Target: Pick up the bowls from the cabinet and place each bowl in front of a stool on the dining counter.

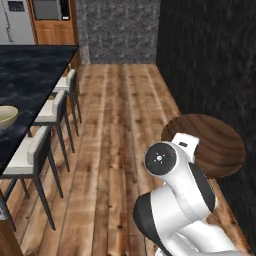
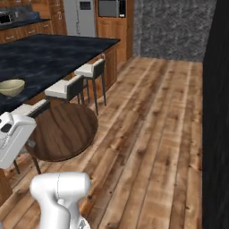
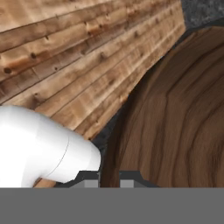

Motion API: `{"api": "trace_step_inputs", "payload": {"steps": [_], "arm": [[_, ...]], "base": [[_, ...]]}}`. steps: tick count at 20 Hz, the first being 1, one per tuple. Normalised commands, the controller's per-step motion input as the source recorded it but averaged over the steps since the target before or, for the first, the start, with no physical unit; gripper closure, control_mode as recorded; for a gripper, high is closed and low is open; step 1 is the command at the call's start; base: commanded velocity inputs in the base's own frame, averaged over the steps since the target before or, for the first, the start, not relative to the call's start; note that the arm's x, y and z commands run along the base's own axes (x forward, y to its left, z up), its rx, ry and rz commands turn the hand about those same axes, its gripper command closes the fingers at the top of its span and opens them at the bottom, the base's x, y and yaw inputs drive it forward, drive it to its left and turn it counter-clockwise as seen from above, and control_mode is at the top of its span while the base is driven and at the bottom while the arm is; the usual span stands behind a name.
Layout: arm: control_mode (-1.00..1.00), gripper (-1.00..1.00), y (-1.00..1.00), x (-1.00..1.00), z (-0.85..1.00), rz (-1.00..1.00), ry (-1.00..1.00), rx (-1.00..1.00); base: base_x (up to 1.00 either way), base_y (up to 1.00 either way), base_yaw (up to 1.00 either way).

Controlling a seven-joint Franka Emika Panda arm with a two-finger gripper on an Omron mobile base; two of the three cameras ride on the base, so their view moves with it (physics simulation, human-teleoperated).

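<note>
Hand [image 3: 108, 181] clamped on brown wooden bowl [image 1: 215, 142], held over floor; beige bowl [image 1: 7, 116] on counter [image 1: 30, 75] far left.

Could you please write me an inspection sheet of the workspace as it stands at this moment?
Surface: dining counter, black marble top, wooden base.
Job's things: pale bowl sits on the counter near its edge, by the stools; dark wooden bowl held up in the air at the arm's end, over the plank floor.
Clutter: nothing seen.
Grippers: gripper, jaws shut on the dark wooden bowl's rim.
Cables: nothing seen.
Surroundings: three cream-seated stools along the counter; wooden floor; dark wall to the right; fridge and built-in oven at the far end.
</note>
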Motion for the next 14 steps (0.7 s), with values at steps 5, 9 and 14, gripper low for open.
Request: {"api": "trace_step_inputs", "payload": {"steps": [5, 9, 14], "arm": [[1.00, 1.00, 0.00, 0.00, 0.00, 0.00, 0.00, 0.00], [1.00, 1.00, 0.00, 0.00, 0.00, 0.00, 0.00, 0.00], [1.00, 1.00, 0.00, 0.00, 0.00, 0.00, 0.00, 0.00]], "base": [[1.00, -0.79, 0.48], [0.97, -0.72, 0.56], [0.83, -0.79, 0.55]]}}
